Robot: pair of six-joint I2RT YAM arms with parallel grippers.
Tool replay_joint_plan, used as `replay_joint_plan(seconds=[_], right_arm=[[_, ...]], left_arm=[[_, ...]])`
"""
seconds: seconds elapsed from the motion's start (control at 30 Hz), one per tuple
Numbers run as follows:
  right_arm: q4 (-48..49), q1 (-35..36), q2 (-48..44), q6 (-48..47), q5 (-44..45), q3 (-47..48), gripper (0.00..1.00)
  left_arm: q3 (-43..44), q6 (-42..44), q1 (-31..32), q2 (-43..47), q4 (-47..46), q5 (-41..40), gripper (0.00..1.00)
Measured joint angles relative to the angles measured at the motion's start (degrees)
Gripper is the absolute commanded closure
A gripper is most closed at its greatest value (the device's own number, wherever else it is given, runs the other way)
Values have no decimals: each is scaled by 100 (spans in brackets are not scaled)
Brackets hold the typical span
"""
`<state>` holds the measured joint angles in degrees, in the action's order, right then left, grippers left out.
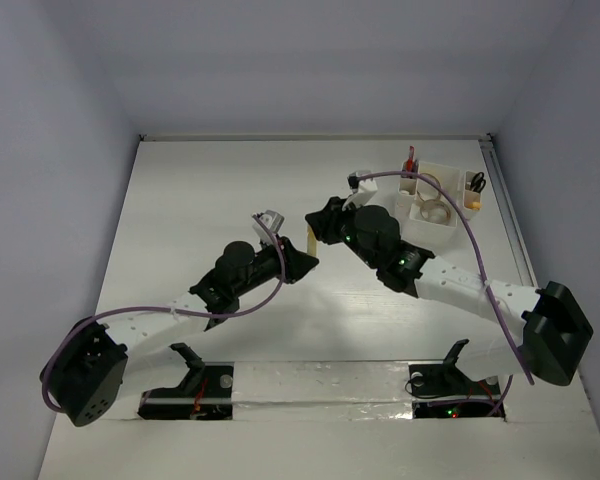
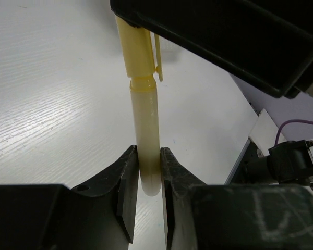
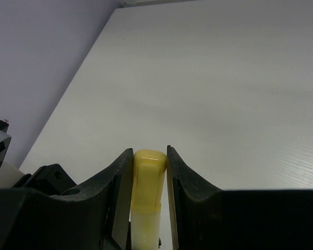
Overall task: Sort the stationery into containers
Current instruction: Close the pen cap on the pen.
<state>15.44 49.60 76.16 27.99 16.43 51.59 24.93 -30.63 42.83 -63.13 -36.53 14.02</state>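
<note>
Starting at the left jaws, you have them closed almost fully on the rounded tail end of the pale yellow plastic pen, one pad on each side of the barrel. Your right jaws stand a little wider and clamp the other end, on the deeper yellow cap, whose clip shows in the left wrist view. The pen is thus gripped at both ends between the two arms, near the middle of the white table. It is held well clear of the surface. In the top view the left arm reaches in from 8 o'clock and the right arm from 4 o'clock. At 2 o'clock from the pen sits the white plastic desk organiser, holding a beige tape roll, small scissors and a red pen.
</note>
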Motion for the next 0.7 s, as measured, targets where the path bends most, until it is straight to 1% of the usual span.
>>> replay_joint_plan(seconds=[0.33, 0.7], right_arm=[[177, 66, 0, 184, -120, -66, 92], [157, 66, 0, 243, -297, -133, 95]], left_arm=[[61, 35, 7, 4, 52, -142, 100], [61, 214, 22, 363, 610, -260, 100]])
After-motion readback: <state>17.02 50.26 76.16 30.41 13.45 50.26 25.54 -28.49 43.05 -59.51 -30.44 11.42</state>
